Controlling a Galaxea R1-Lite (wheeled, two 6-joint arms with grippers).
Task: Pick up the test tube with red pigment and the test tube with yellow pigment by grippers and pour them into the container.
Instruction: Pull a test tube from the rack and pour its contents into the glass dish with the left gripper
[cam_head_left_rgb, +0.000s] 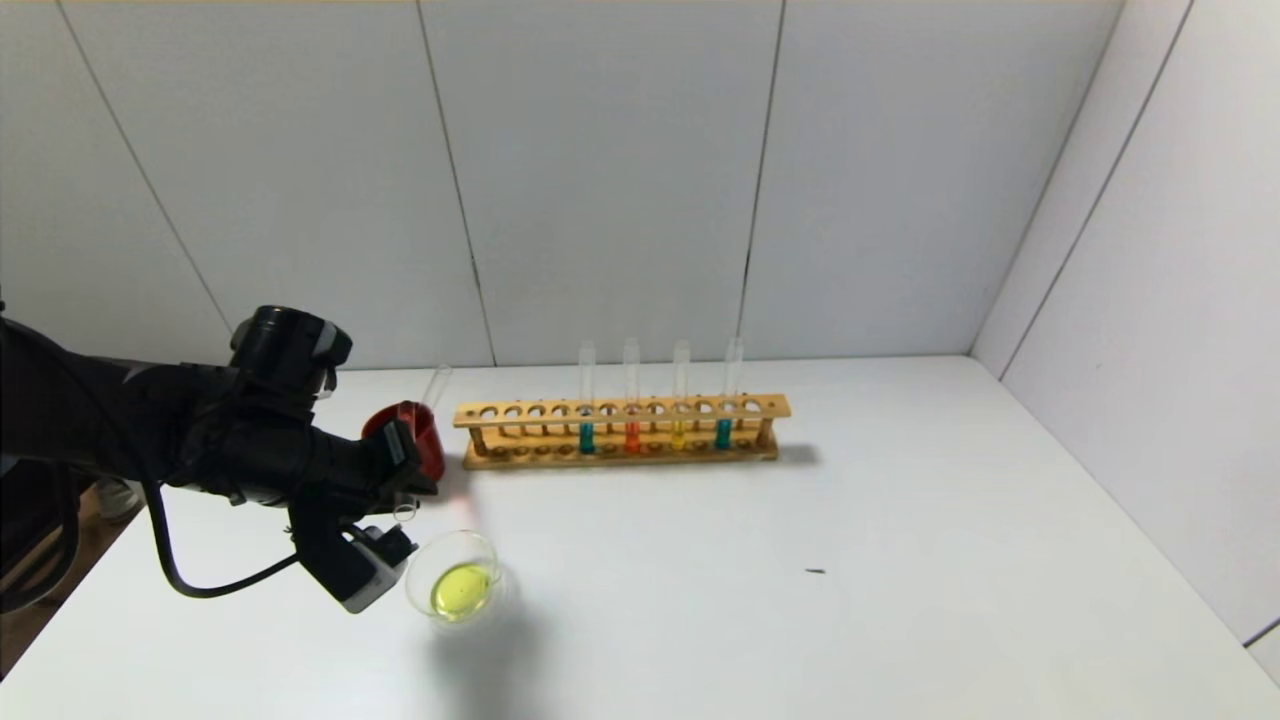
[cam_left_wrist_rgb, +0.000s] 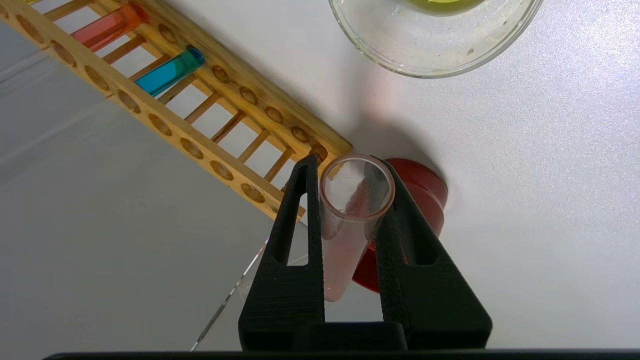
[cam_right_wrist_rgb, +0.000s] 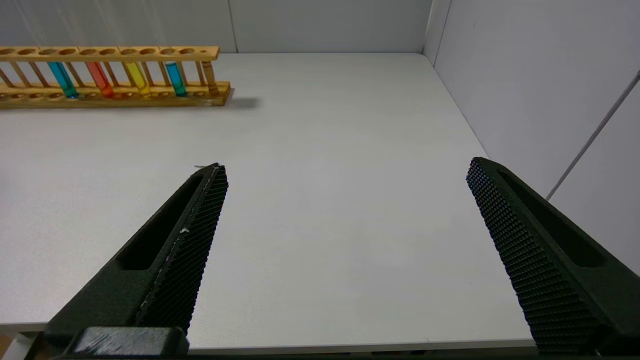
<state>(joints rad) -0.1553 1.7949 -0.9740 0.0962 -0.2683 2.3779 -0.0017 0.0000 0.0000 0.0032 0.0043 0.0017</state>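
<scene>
1. White worktop (cam_head_left_rgb: 760, 560), grey panelled walls.
2. Left gripper (cam_left_wrist_rgb: 356, 200) clamps an emptied, pink-filmed test tube (cam_left_wrist_rgb: 350, 220) near the red cup (cam_head_left_rgb: 425, 440).
3. The glass dish (cam_head_left_rgb: 455, 578) holds yellow-green liquid; pouring seems mostly done.
4. Rack (cam_head_left_rgb: 620, 430) keeps red (cam_head_left_rgb: 632, 436), yellow (cam_head_left_rgb: 679, 434) and teal tubes.
5. Right gripper (cam_right_wrist_rgb: 345, 250) gapes wide, holding nothing.

No readable text, labels, brands or numbers anywhere in head or wrist views
</scene>
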